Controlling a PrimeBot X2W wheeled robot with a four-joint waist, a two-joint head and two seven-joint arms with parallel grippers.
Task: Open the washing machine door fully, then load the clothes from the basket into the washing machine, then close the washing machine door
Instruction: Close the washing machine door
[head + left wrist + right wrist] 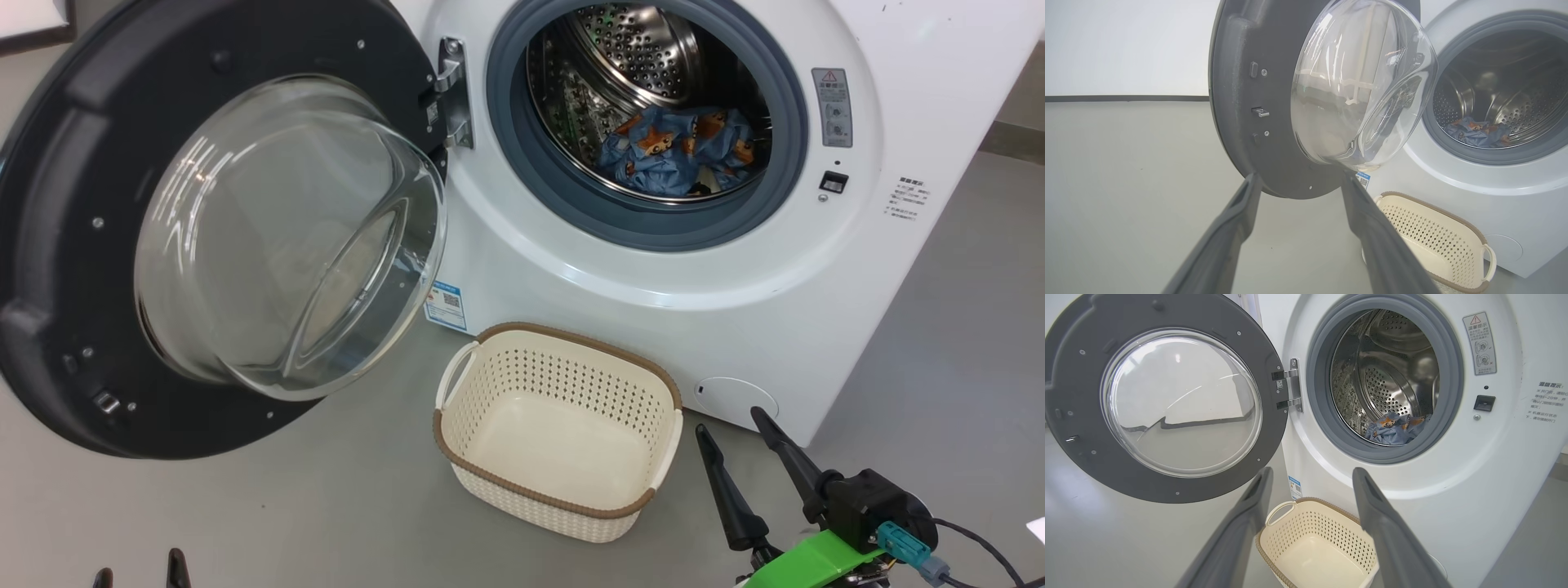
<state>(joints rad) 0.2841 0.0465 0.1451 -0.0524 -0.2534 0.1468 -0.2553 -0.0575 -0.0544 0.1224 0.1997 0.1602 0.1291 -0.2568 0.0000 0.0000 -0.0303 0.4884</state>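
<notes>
Grey floor [245,506]; white wall [1126,41]; dark baseboard strip [1126,98]

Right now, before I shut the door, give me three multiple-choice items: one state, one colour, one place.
1. The washing machine door is: A shut; B wide open; C ajar by a crack.
2. The rim of the basket is: A brown; B red; C black.
3. The clothes lie: A in the basket; B on the floor; C in the drum.
Key: 1 B, it stands swung clear of the opening. 2 A, a brown woven-look band edges it. 3 C, the blue printed fabric sits at the drum's bottom, and the basket is empty.
</notes>
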